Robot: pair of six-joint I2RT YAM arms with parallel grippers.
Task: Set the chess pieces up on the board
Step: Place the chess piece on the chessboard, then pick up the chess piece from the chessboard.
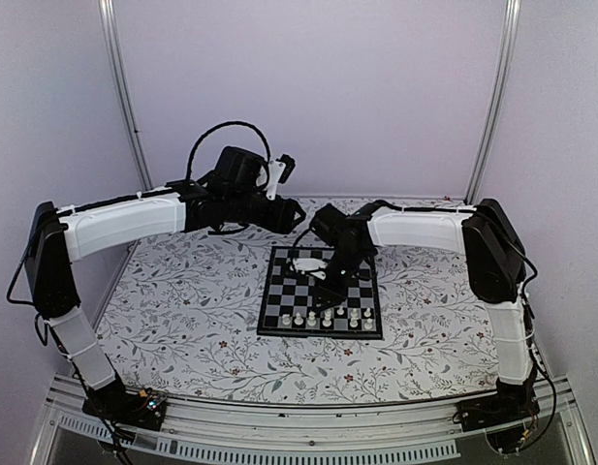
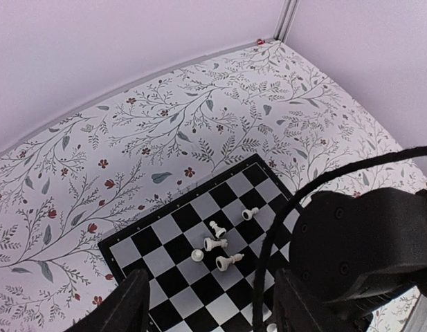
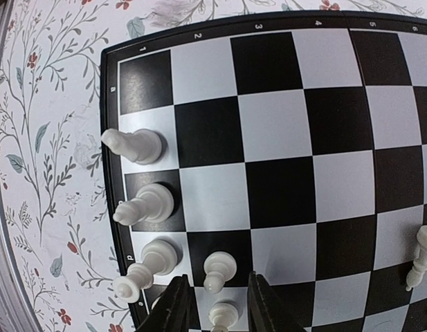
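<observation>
- The right gripper (image 3: 220, 299) sits closest to its wrist camera. Its fingers (image 3: 177, 308) are a little apart, one on each side of a small white pawn (image 3: 223, 315). A thin gap shows on each side, so the jaws are slightly open and nothing is pinched.
- That pawn stands on the board (image 3: 282, 138) near its edge, and a second pawn (image 3: 219, 270) stands just beyond it.
- Three edge pieces (image 3: 147, 204) stand in a line beside them, one to a square, along the board's border.
- From above, these form a row along the board's near edge.
- A loose cluster (image 2: 214, 243) of white pieces lies farther up the board, most of them tipped on their sides.
- The board lies flat on the floral table (image 1: 182, 320), right of centre.
- The left gripper (image 2: 210, 311) hangs above the board, spread wide and holding nothing.
</observation>
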